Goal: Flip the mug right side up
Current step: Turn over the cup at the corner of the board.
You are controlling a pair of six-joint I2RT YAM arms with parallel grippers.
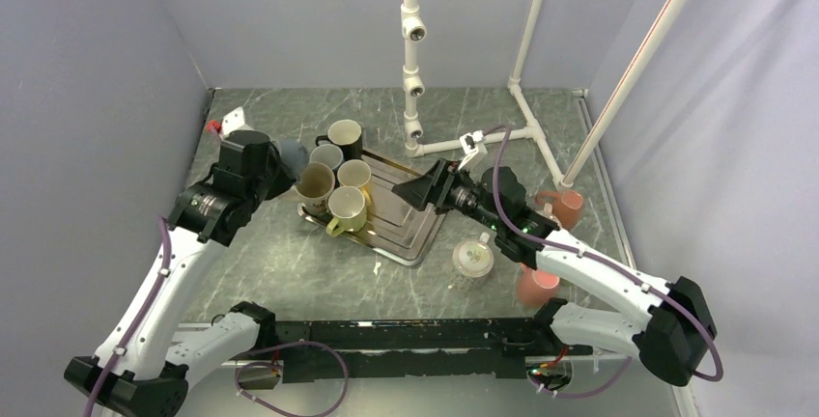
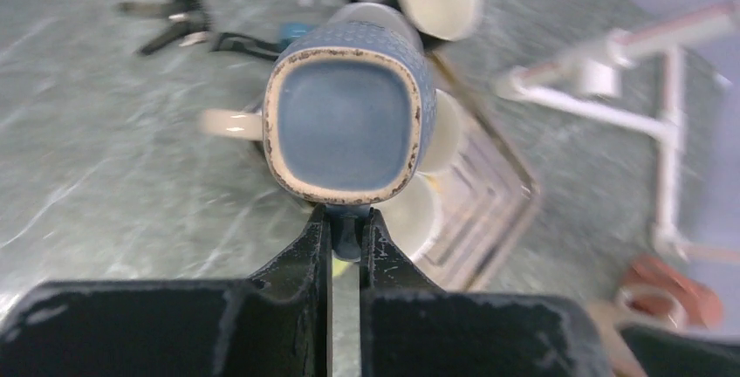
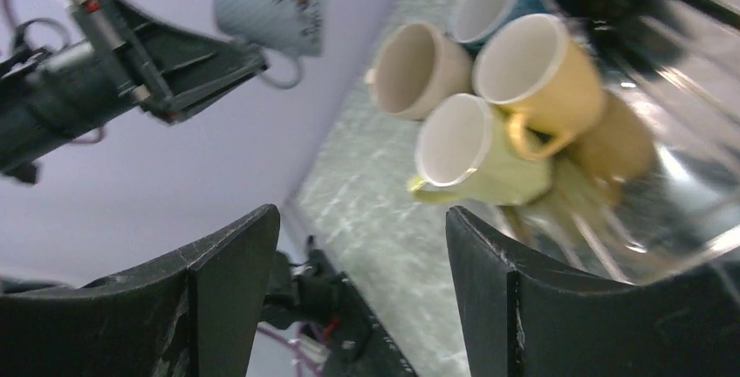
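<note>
My left gripper [image 2: 347, 220] is shut on the handle of a blue speckled mug [image 2: 345, 119] and holds it in the air above the table's left side. The mug's flat blue end with a cream edge faces the left wrist camera. In the top view the mug [image 1: 291, 156] sits at the left gripper [image 1: 275, 164], just left of the tray. It also shows in the right wrist view [image 3: 270, 10], clear of the table. My right gripper [image 3: 362, 220] is open and empty, hovering over the tray [image 1: 417, 192].
A metal tray [image 1: 410, 234] holds several mugs: black [image 1: 345, 136], beige [image 1: 315, 185], yellow [image 1: 354, 175], lime [image 1: 346, 209]. A white cup [image 1: 473, 258], a pink mug [image 1: 537, 287] and a salmon mug [image 1: 566, 207] stand right. A white pipe frame [image 1: 413, 60] rises behind.
</note>
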